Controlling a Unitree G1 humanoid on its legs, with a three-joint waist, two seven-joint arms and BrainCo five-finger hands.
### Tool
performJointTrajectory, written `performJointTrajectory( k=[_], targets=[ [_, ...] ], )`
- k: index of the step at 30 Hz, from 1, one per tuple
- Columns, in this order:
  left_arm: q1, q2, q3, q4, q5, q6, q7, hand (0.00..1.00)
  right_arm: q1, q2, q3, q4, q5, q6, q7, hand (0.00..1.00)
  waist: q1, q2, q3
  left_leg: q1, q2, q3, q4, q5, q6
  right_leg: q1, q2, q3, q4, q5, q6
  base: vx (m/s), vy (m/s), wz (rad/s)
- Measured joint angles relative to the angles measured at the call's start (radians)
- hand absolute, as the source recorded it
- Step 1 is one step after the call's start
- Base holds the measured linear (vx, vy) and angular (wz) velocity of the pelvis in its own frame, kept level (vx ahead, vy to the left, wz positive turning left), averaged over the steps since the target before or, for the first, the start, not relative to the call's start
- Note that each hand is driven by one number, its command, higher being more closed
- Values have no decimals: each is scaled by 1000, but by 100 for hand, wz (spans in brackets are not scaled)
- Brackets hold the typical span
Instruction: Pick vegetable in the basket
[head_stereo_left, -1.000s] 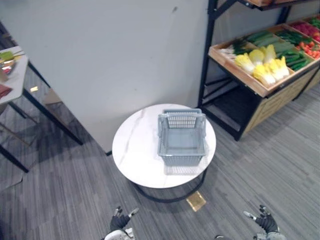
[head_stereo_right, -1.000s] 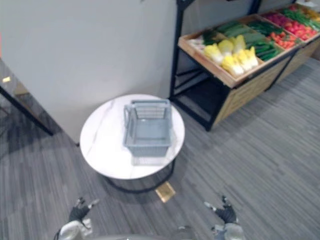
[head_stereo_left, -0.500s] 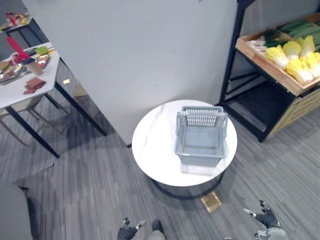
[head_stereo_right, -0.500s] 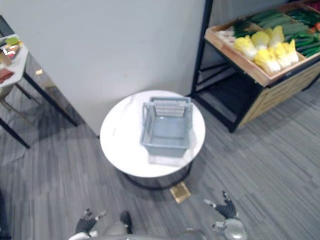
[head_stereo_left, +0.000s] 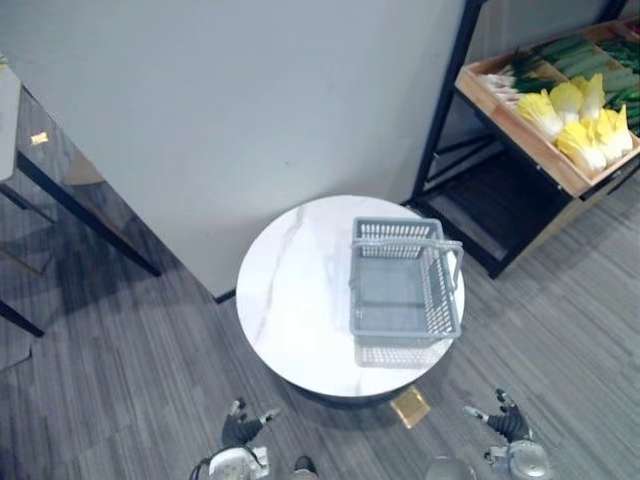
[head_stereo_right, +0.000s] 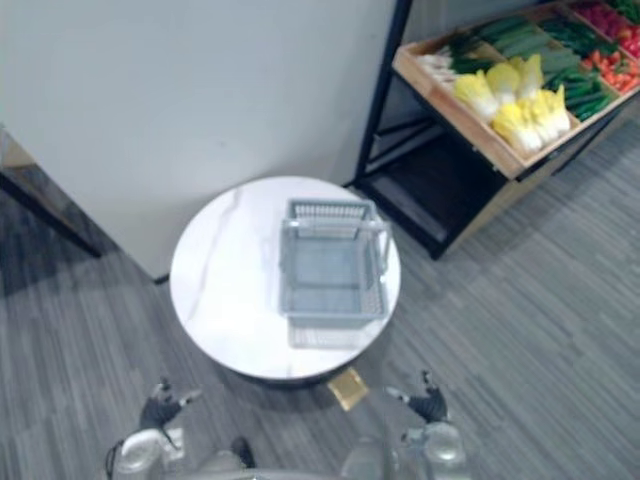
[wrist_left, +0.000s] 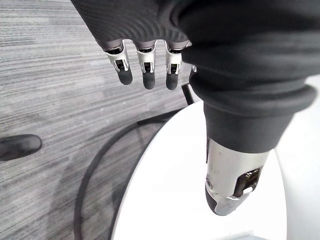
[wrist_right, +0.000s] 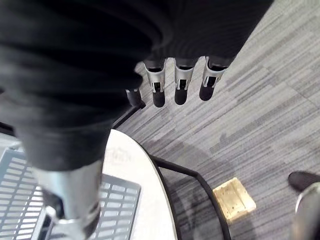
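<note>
Now both of your hands are open, fingers loose, holding nothing.
Your left hand (head_stereo_left: 238, 432) sits at 7 o'clock and your right hand (head_stereo_left: 505, 425) at 5 o'clock. The grey basket (head_stereo_left: 404, 334) stands on the round white table (head_stereo_left: 290, 300) at 12 o'clock. The vegetables (head_stereo_left: 585, 125) lie on the wooden shelf (head_stereo_left: 520, 140) at 2 o'clock, well apart from both hands.

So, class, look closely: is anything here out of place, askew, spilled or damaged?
Mostly tidy. The grey basket stands upright and empty on the round table. One oddity: a small tan block lies loose on the floor by the table's base.
</note>
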Motion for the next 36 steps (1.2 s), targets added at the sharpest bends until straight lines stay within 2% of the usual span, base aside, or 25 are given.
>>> performJointTrajectory(
  k=[1, 2, 3, 4, 6, 9, 11, 15, 18, 20, 22, 24, 25, 26, 27, 28, 29, 31, 35, 36],
  targets=[
    [-12, 1, 1, -1, 0, 0, 0, 0, -7, -6, -3, 0, 0, 0, -8, 0, -1, -24, -1, 1, -26, 1, -6, 6, -12, 7, 2, 3, -112, 83, -6, 92, -232, 9],
    [-29, -10, 8, 14, 0, 1, 0, 0, -16, -23, -9, 5, -1, 1, -15, 0, -4, -16, 10, 12, -25, -4, -20, 9, -21, 18, 9, -8, -117, 77, 0, 83, -210, 4],
    [-36, -38, 4, 22, 1, 0, -1, 0, -41, -40, -18, 8, -3, 4, -26, 0, -5, 20, 18, 23, -12, 1, -56, 41, -50, 11, 28, -6, -117, 78, -10, 75, -166, -9],
    [-42, -64, 0, 34, 1, 1, 0, 0, -57, -59, -18, -1, -4, 7, -36, 0, -6, 45, 27, 31, 1, 1, -83, 48, -58, 6, 53, -10, -117, 71, -19, 71, -127, -13],
    [-47, -77, -2, 36, 1, 0, 1, 0, -63, -62, -17, -23, -6, 19, -37, 0, -7, 57, 25, 34, 17, -4, -100, 78, -67, 14, 72, -32, -112, 59, -32, 32, -123, 17],
    [-41, -78, 11, 39, 1, 0, 3, 0, -34, -61, -19, -87, -16, 21, -46, 0, -7, 56, 24, 44, 37, -30, -110, 89, -71, 51, 96, -78, -117, 45, -43, -2, -91, 35],
    [-29, -80, 38, 41, 1, 2, 4, 0, -17, -59, -20, -119, -40, 20, -55, 0, -3, 41, 21, 43, 38, -31, -126, 92, -73, 61, 99, -89, -134, 45, -43, -45, -20, 27],
    [-3, -78, 107, 84, 1, 13, 6, 0, 17, -35, -49, -102, -41, -4, -57, 0, -2, 27, 13, 26, 24, -27, -132, 91, -73, 61, 91, -89, -176, 65, -26, -26, 17, 4],
    [19, -79, 179, 120, 4, 24, 11, 0, 68, -21, -151, -34, -38, -3, -50, 0, -3, 32, 11, 30, 17, -23, -140, 91, -73, 76, 89, -88, -206, 80, -24, 0, 0, 0],
    [31, -79, 219, 121, 28, 28, 13, 0, 115, -25, -218, -52, -35, 0, -38, 0, -3, 35, 5, 30, 17, -18, -142, 91, -73, 77, 90, -87, -213, 85, -28, 50, 6, -5],
    [47, -82, 265, 137, 48, 31, 11, 0, 172, -74, -278, -187, -36, 16, -35, 0, -12, 41, 0, 46, 17, 7, -154, 92, -73, 77, 92, -73, -214, 85, -28, 39, 0, -20],
    [73, -81, 267, 152, 85, 33, 0, 0, 199, -144, -279, -356, -49, 20, -36, 0, -36, 35, -13, 47, 15, 25, -161, 90, -75, 69, 93, -60, -217, 86, -26, 11, 7, -27],
    [84, -81, 264, 157, 110, 38, -3, 0, 199, -194, -279, -449, -88, 18, -35, 0, -43, 43, -34, 45, 14, 32, -164, 90, -75, 56, 93, -46, -218, 88, -24, 21, 7, -25],
    [85, -81, 262, 157, 115, 41, -5, 0, 196, -223, -277, -490, -103, 14, -36, 0, -48, 40, -36, 45, 13, 34, -166, 90, -75, 55, 93, -45, -219, 88, -23, 24, 0, -15],
    [84, -80, 257, 156, 125, 43, -10, 0, 182, -274, -270, -551, -136, 3, -36, 0, -49, 29, -35, 45, 12, 34, -169, 90, -75, 54, 94, -44, -219, 88, -22, 0, 0, 0],
    [84, -76, 247, 157, 151, 43, -18, 0, 160, -319, -252, -591, -166, -9, -36, 0, -48, 32, -42, 46, 11, 33, -169, 90, -75, 53, 94, -42, -218, 89, -22, 0, 0, 0],
    [86, -74, 241, 157, 153, 44, -22, 0, 147, -341, -231, -607, -174, -12, -36, 0, -48, 24, -45, 45, 10, 33, -169, 90, -75, 48, 94, -41, -218, 89, -22, 22, -8, -5],
    [86, -62, 214, 157, 159, 46, -38, 0, 79, -401, -114, -660, -203, -19, -20, 0, -39, 16, -47, 42, 6, 29, -171, 90, -75, 39, 91, -39, -214, 91, -20, 0, 0, 0],
    [72, -56, 182, 156, 190, 51, -43, 0, -49, -458, 101, -683, -241, -36, 29, 0, -15, 13, -48, 28, -7, 17, -174, 92, -73, 36, 76, -55, -215, 94, -15, 8, 9, 11],
    [63, -54, 173, 155, 190, 51, -43, 0, -106, -461, 168, -680, -241, -37, 44, 0, 0, 13, -47, 17, -12, 2, -174, 93, -71, 28, 72, -62, -214, 95, -13, 9, 9, 22]
  ],
)
